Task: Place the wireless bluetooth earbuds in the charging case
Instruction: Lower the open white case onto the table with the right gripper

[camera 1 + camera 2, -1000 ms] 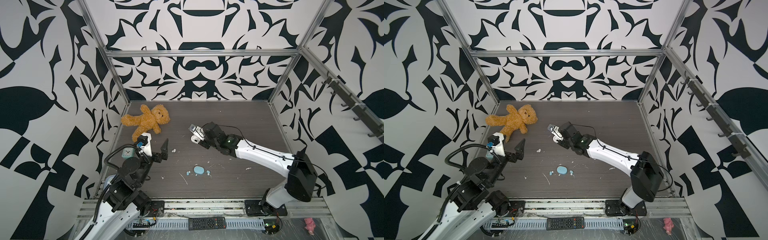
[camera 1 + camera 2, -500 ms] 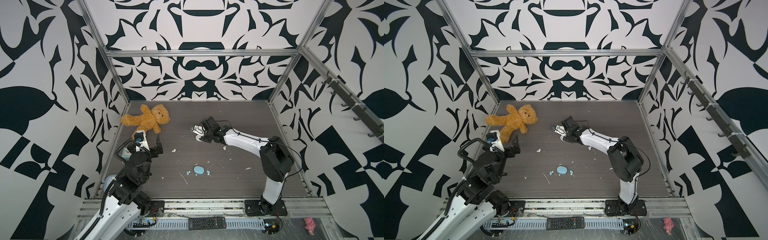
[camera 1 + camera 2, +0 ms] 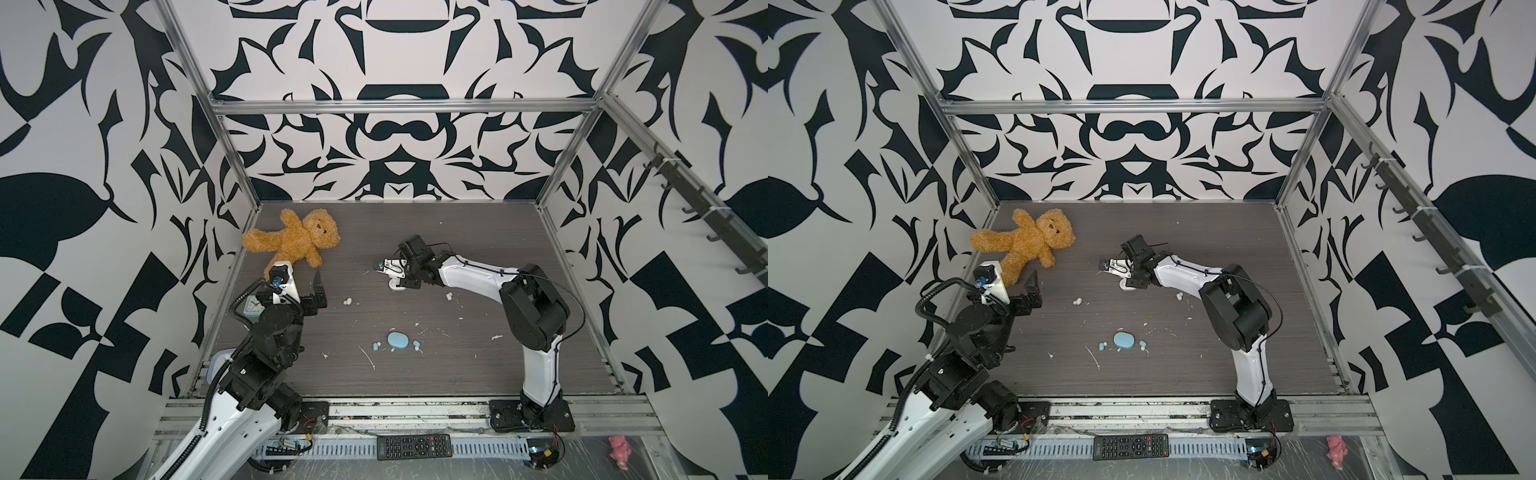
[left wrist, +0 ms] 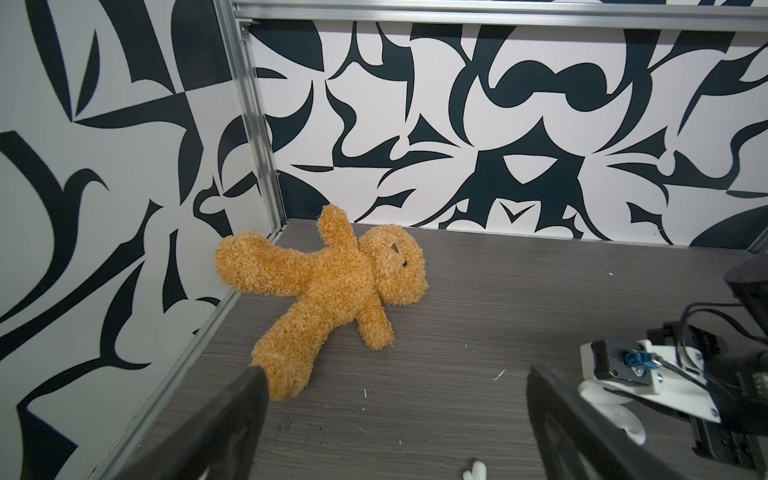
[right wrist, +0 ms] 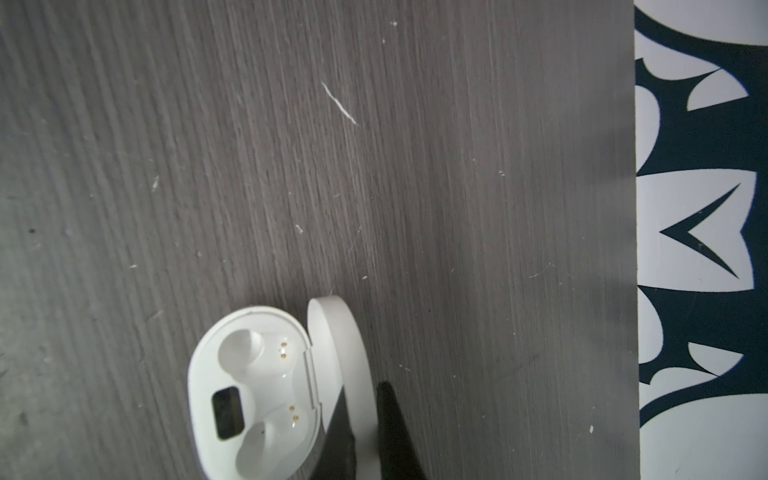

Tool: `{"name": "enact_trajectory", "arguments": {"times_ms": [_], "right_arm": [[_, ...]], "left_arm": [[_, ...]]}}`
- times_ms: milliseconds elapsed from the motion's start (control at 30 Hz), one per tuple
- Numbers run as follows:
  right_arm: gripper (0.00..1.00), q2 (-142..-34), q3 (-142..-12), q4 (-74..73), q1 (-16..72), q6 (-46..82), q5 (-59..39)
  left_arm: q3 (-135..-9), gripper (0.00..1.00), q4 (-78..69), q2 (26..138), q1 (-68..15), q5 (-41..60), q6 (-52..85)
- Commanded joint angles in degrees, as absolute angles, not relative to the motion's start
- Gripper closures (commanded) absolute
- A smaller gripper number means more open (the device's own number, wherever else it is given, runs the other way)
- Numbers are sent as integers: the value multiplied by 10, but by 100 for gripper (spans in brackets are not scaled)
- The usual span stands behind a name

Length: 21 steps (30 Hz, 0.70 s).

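A white charging case (image 5: 253, 390) lies open on the dark table, both wells empty. My right gripper (image 5: 363, 388) is shut on its upright lid (image 5: 340, 332), one finger each side. In both top views the case (image 3: 397, 286) (image 3: 1127, 286) sits under that gripper (image 3: 400, 280). Two white earbuds (image 3: 347, 301) (image 4: 476, 471) lie left of it and another white one (image 3: 449, 296) to its right. A light blue case (image 3: 398, 340), shut, has a blue earbud on each side (image 3: 376, 345) (image 3: 416, 343). My left gripper (image 4: 395, 386) (image 3: 301, 284) hangs open and empty near the white pair.
A brown teddy bear (image 3: 297, 245) (image 4: 332, 282) lies in the back left corner, close to my left gripper. A small blue clock (image 3: 252, 307) stands by the left wall. White scuffs fleck the table. A remote (image 3: 413, 446) and a pink toy (image 3: 619, 451) lie off the front edge.
The right arm's elbow has swung in toward the middle while its gripper stayed at the white case. The left gripper has shifted slightly toward the teddy bear.
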<state>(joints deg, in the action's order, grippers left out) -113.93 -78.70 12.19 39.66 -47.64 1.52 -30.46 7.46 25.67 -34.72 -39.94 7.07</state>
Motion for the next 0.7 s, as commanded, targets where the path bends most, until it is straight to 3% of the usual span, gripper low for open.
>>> {"name": "enact_trajectory", "arguments": {"times_ms": [0, 433, 667], "right_arm": [[100, -1133, -807, 117, 396, -483, -2], [100, -1141, -807, 120, 395, -476, -12], [93, -1140, -805, 124, 396, -473, -19]], "left_arm": [[-293, 1, 56, 251, -345, -394, 73], [-291, 1, 52, 259, -345, -382, 70], [-291, 1, 52, 260, -345, -380, 71]]}}
